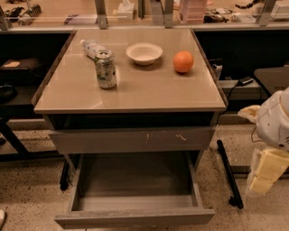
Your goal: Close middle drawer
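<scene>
Gripper [265, 175] right of table [135, 97], touching nothing, grip state unreadable, middle drawer [135, 218] pulled open.

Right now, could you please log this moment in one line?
open drawer: pulled out, empty | tool: low beside table, apart from it

1 white arm [276, 121] showing at the right edge, pale yellow gripper [264, 173] hanging just beneath it, pointing downward

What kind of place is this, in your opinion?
Probably a lab or workshop: long cluttered benches behind, a table with its middle drawer open, speckled floor. The gripper hangs right of the table.
</scene>
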You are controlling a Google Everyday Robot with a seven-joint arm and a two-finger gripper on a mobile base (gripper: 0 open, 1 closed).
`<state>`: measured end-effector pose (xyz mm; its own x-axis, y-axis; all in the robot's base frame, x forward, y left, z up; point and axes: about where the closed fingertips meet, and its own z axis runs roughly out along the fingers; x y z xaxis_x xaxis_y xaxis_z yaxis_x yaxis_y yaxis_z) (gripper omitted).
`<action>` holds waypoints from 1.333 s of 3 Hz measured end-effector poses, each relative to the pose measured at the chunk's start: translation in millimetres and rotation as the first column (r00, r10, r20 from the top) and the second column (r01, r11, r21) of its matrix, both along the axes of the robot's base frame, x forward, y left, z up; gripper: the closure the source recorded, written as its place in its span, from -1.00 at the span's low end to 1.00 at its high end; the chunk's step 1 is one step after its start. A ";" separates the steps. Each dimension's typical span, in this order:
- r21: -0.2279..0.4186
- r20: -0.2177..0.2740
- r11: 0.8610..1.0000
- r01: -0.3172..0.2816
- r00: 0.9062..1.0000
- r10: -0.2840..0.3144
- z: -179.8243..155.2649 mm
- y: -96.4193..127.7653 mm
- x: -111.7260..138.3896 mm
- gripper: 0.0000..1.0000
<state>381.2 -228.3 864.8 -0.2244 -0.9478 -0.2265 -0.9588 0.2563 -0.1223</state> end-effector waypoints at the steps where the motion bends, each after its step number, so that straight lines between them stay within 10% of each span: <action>1: 0.111 -0.004 0.994 -0.018 1.000 0.018 -65.6 -6.9 -20.6 -0.52; 2: 0.186 -0.011 0.982 -0.040 0.999 0.042 -124.2 -0.7 -25.2 -0.05; 4: 0.185 -0.007 0.982 -0.038 0.999 0.040 -126.2 -0.6 -24.2 0.89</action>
<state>357.0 -228.9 738.6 -0.1913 -0.8981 -0.3960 -0.9696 0.2357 -0.0663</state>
